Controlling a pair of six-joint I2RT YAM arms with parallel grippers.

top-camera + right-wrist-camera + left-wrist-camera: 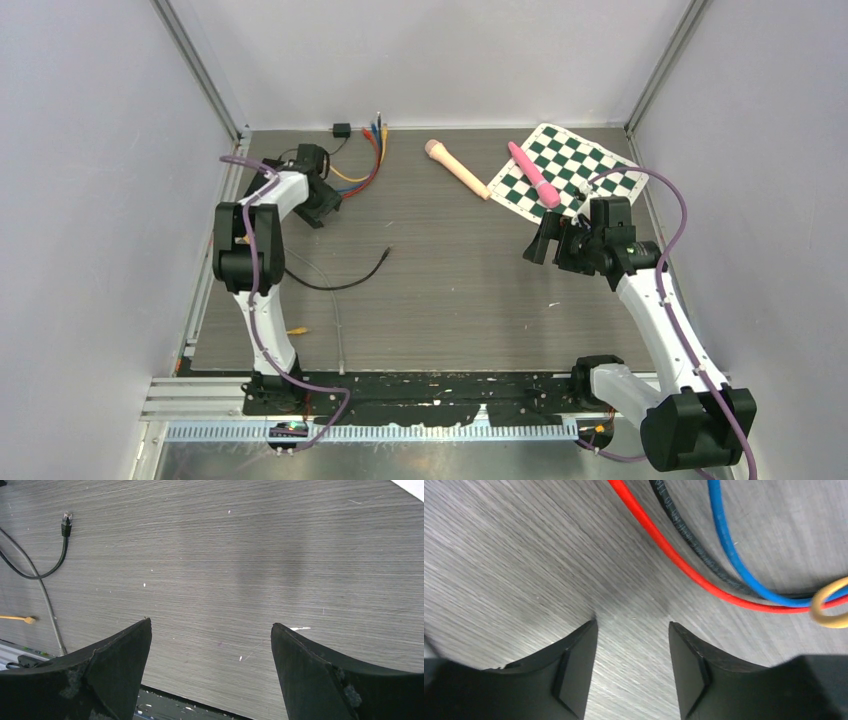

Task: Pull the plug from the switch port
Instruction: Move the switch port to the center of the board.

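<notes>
A small black box lies at the back of the table, with a thin black lead running from it toward my left arm. Red, black and blue cables curve past just beyond my left gripper, which is open and empty low over the bare table. In the top view the left gripper is beside the cable bundle, whose plug ends lie near the back wall. My right gripper is open and empty, and in the top view it hovers at the mid right.
A loose black cable with a plug lies mid table, also in the right wrist view. A yellow cable loop lies at the back left. A beige handle, a pink one and a checkered mat lie at the back right.
</notes>
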